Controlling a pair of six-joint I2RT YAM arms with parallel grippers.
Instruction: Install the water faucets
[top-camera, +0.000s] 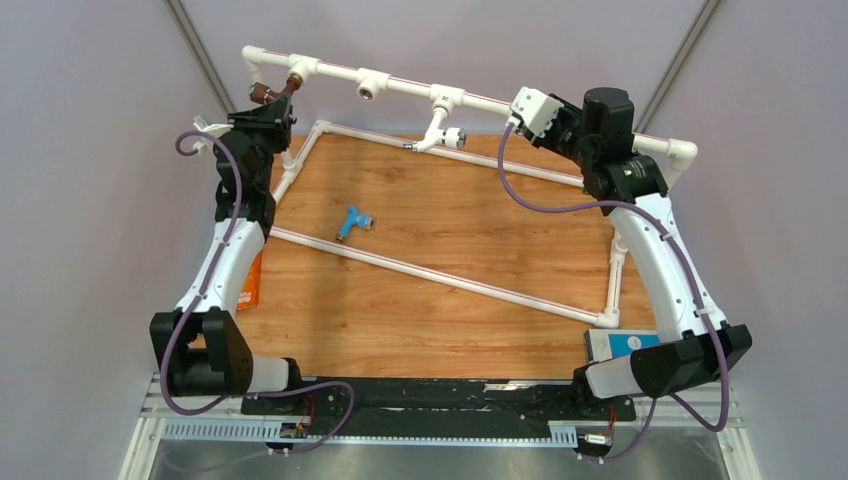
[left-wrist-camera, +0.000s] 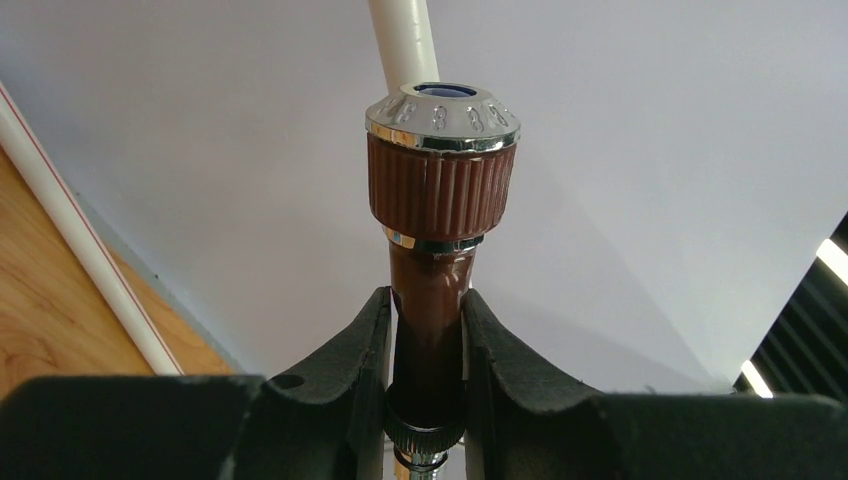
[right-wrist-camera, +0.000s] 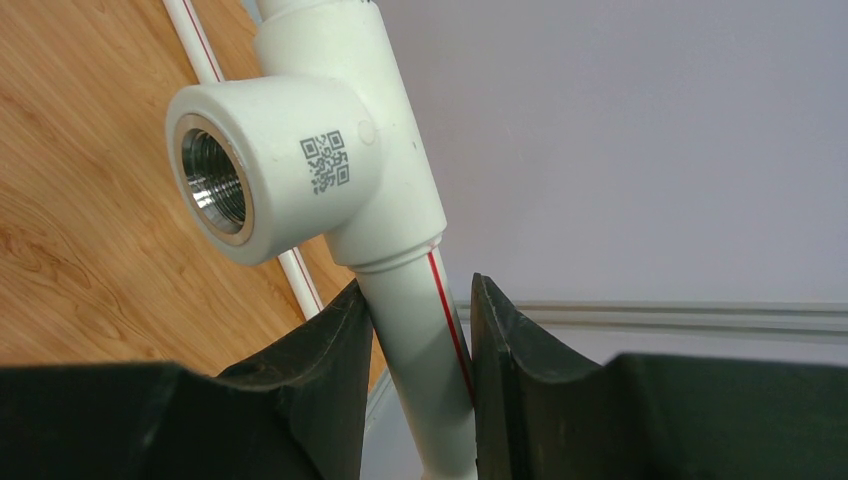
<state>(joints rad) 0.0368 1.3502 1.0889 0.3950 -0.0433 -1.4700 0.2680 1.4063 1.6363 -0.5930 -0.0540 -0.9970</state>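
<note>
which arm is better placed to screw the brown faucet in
Left. The left tool is shut on the brown faucet at the leftmost tee of the pipe frame; the right tool clamps the frame beside an empty tee socket, well away.

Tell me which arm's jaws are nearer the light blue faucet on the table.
Left. Left arm's jaws, holding the dark brown faucet at the top rail's left end, sit up behind the light blue faucet; right arm's jaws clamp that rail well off to its right.
</note>
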